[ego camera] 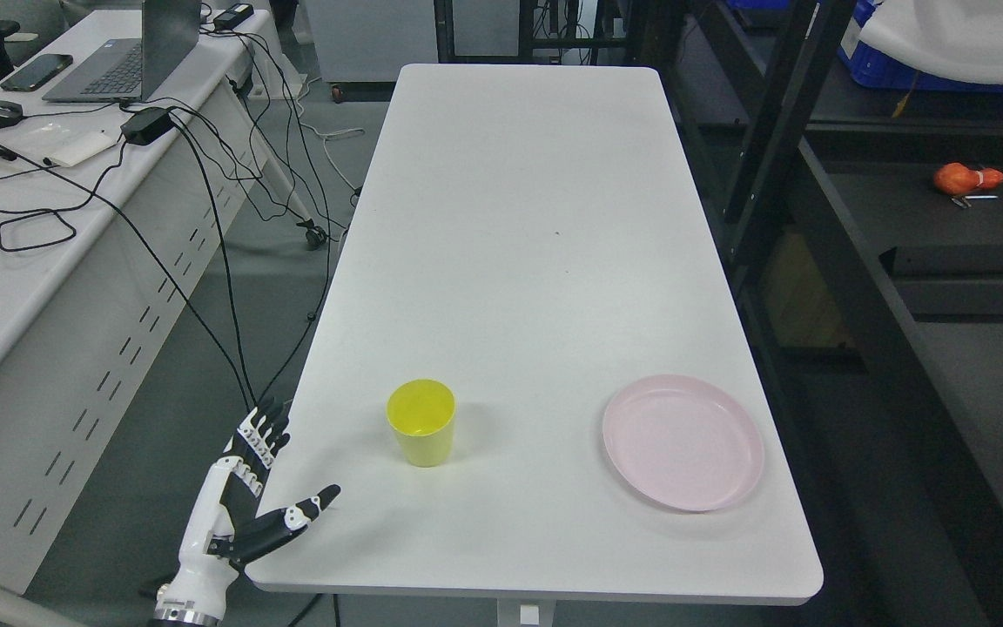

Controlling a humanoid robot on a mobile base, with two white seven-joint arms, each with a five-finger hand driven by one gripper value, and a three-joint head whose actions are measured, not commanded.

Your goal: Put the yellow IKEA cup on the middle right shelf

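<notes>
A yellow cup [420, 421] stands upright and empty on the white table [519, 218], near its front left part. My left hand [266, 475] is at the table's front left corner, left of the cup and apart from it. Its fingers are spread, the thumb reaching over the table edge, and it holds nothing. The right arm does not show. A dark shelf unit [867, 261] runs along the table's right side.
A pink plate [683, 441] lies on the table at the front right. On a dark shelf surface at the right lies an orange object [965, 178]. A desk [23, 218] with a laptop, phone, mouse and hanging cables stands to the left.
</notes>
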